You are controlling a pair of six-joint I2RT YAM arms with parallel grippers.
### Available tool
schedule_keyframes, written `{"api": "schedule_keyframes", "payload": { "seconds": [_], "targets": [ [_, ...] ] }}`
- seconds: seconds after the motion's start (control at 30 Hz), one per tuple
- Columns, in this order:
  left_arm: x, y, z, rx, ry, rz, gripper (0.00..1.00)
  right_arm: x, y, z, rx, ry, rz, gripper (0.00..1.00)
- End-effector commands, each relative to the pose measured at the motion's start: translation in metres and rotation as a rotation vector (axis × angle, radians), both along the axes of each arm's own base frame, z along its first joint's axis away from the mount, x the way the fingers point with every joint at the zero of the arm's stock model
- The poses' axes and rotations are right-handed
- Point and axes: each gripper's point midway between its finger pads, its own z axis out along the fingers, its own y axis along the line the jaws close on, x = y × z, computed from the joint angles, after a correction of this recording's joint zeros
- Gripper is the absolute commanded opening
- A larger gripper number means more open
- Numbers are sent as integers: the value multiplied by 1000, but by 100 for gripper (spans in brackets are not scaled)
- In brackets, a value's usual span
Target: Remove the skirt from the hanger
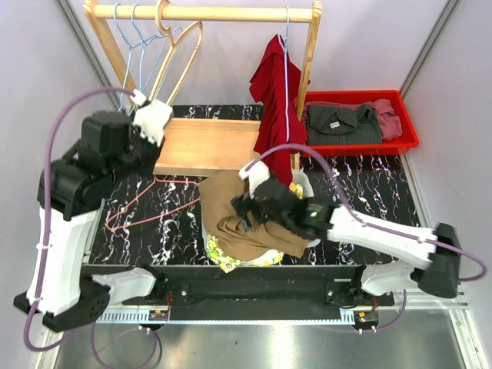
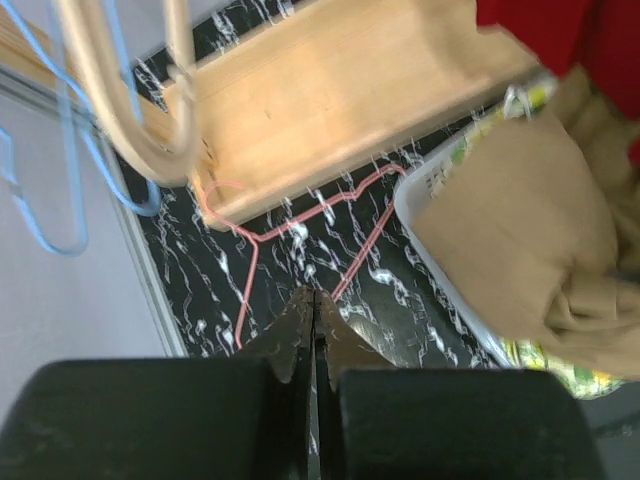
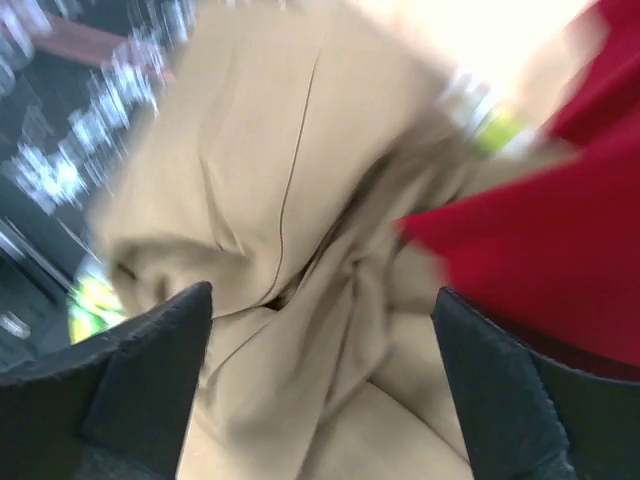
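Since the tan skirt (image 1: 231, 219) lies heaped in the basket (image 2: 415, 215), the wide-open right tool (image 3: 320, 335) should lift straight up, snagging no fold; the left tool (image 2: 313, 300) is pinched closed, empty.

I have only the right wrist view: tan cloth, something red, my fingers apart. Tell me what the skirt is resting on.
Observer: The tan skirt is heaped over a white basket at the front middle of the table.
Operator: Find me the hanger.
Observer: A pink wire hanger lies flat on the table beside the basket's left side, with none of the skirt on it.
Operator: Report the left arm.
Observer: The left fingers are shut on nothing, held up over the table's left side.
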Motion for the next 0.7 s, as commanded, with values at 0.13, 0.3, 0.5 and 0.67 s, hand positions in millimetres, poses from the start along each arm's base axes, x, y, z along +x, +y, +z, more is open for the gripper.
{"api": "schedule_keyframes", "payload": {
  "seconds": [0.13, 0.3, 0.5, 0.67],
  "targets": [
    [-21, 22, -75, 69, 28, 6, 52, 18, -48, 180, 193, -305, -159, 100],
    [-7, 71, -100, 77, -17, 183, 68, 4, -50, 208, 262, -384, -133, 100],
    [31, 127, -171, -27, 143, 334, 75, -9, -49, 208, 306, -414, -101, 99],
    [55, 132, -215, -187, 301, 226, 72, -8, -51, 197, 297, -413, -107, 100]
  ]
}}
